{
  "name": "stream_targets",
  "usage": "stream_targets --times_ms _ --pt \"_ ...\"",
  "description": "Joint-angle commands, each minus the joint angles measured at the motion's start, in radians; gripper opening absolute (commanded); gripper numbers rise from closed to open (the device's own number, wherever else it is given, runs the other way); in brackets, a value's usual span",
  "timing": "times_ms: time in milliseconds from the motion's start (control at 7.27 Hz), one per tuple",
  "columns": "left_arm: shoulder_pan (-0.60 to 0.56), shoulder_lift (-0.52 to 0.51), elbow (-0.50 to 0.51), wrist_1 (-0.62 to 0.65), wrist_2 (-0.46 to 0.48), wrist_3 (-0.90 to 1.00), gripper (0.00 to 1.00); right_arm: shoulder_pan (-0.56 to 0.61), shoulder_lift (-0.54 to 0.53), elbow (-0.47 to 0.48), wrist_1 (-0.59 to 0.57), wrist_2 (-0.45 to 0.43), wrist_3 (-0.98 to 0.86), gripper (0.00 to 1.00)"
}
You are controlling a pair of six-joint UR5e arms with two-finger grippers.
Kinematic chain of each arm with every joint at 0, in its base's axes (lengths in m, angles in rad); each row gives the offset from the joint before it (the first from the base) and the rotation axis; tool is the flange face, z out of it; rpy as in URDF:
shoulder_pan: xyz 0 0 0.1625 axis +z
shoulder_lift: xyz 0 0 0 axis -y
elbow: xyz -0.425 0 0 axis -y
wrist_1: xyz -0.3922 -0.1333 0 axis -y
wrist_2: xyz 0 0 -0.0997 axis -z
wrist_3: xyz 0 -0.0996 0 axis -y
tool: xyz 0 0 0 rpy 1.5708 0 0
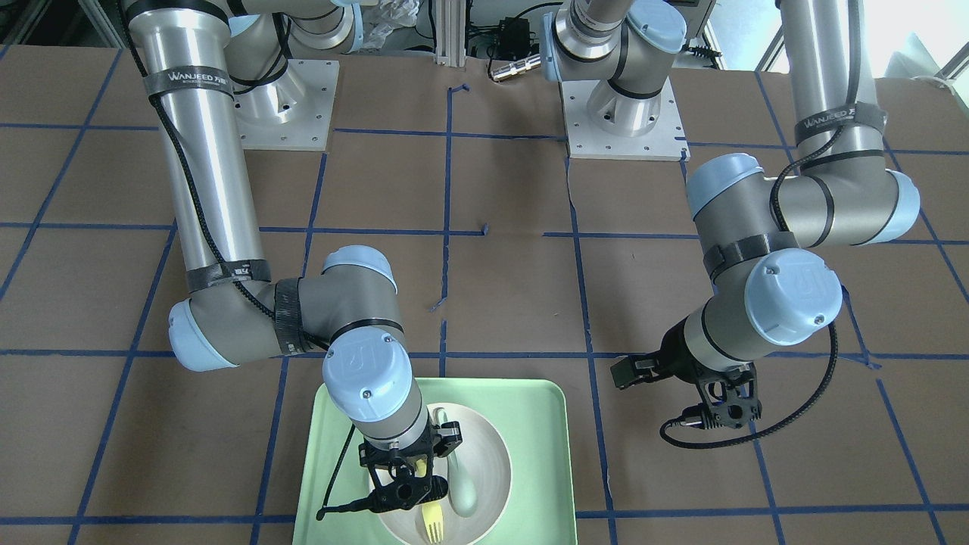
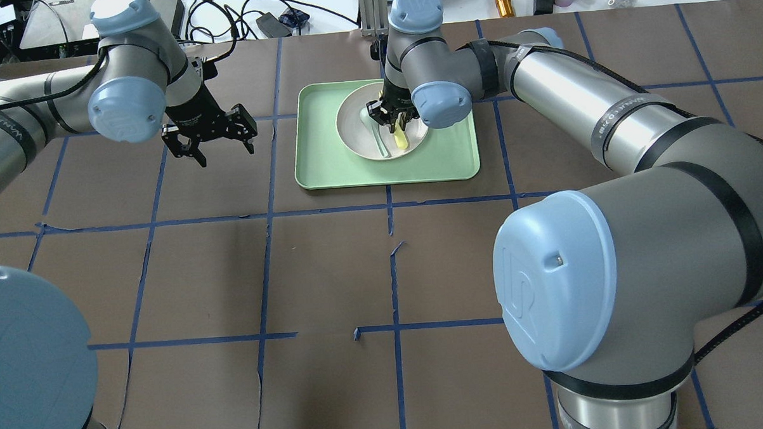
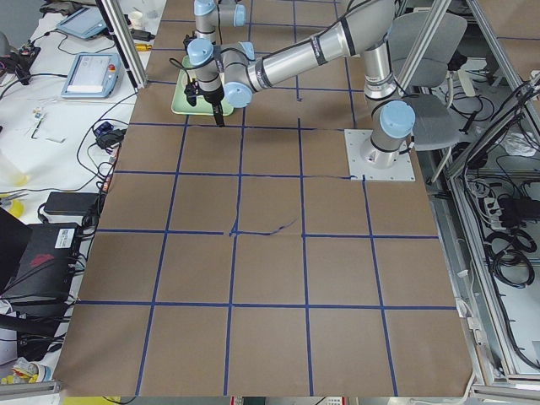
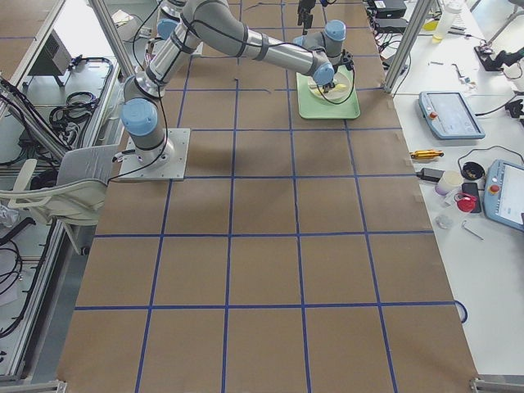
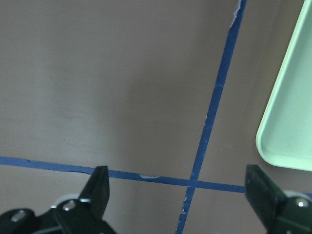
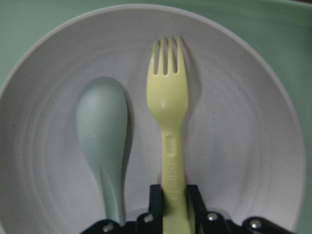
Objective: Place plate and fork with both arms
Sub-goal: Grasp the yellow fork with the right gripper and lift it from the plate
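Observation:
The white plate (image 1: pixel 484 454) sits on a light-green tray (image 1: pixel 534 420). The pale yellow fork (image 6: pixel 168 97) lies over the plate, beside a grey-green spoon (image 6: pixel 102 131). My right gripper (image 6: pixel 174 195) is shut on the fork's handle, tines pointing away from it. It also shows in the overhead view (image 2: pixel 391 116) above the plate (image 2: pixel 359 129) and in the front view (image 1: pixel 405 484), with the fork (image 1: pixel 432 522) sticking out below it. My left gripper (image 2: pixel 211 141) is open and empty above the bare table, left of the tray (image 2: pixel 443 155).
The brown table has blue tape grid lines. In the left wrist view, the tray's rim (image 5: pixel 287 117) is at the right edge and the left gripper (image 5: pixel 179 195) hangs over a tape crossing. Cables and tools lie beyond the far table edge.

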Motion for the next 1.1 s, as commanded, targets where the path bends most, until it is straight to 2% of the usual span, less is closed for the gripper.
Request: stream_targets --times_ms 0,275,688,962 --pt "0.001 0.001 -0.003 0.008 0.0 0.0 1.0 -0.002 -0.045 0.0 0.007 0.0 0.038 0.0" --pt "0.001 0.001 -0.003 0.008 0.002 -0.002 1.0 -0.005 -0.082 -0.009 0.012 -0.011 0.049 0.0" --pt "0.001 0.01 -0.006 0.025 0.001 -0.006 1.0 -0.122 -0.102 0.028 0.079 -0.034 -0.035 0.0" --pt "0.0 0.012 -0.009 0.025 0.0 -0.009 1.0 -0.138 -0.095 0.075 0.08 -0.026 -0.057 0.0"
